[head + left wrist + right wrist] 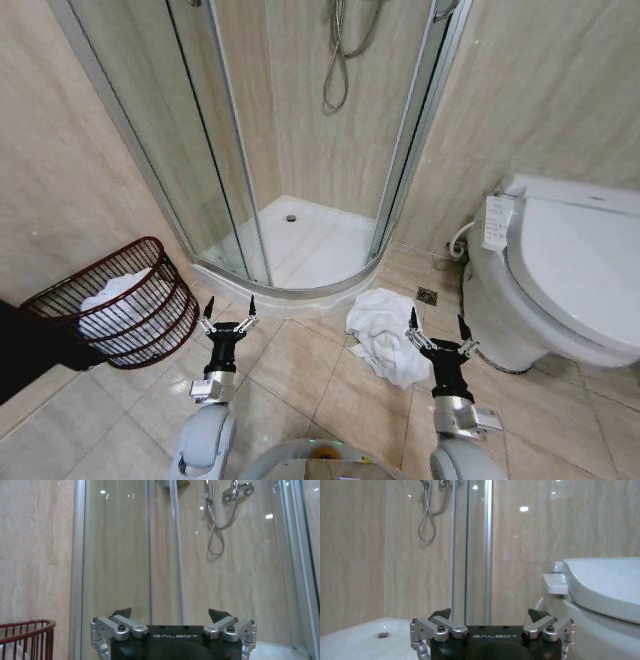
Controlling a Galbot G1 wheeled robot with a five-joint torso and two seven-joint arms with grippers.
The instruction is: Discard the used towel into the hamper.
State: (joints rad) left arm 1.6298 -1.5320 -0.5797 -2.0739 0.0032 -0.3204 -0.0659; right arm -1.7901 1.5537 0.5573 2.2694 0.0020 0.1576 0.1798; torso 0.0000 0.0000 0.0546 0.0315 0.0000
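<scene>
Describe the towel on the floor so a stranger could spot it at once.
Start at the shower, then drop to the tiled floor in front of its curved sill. The towel lies there in a crumpled white heap, between the shower and the toilet. Other white cloth sits in the hamper; this heap lies loose on the tiles.

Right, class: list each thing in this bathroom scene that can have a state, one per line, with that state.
towel: crumpled on the floor, not held
hamper: upright, white cloth already inside
shower door: slid open
toilet lid: down
left gripper: open, holding nothing
right gripper: open, holding nothing, beside the towel
</scene>
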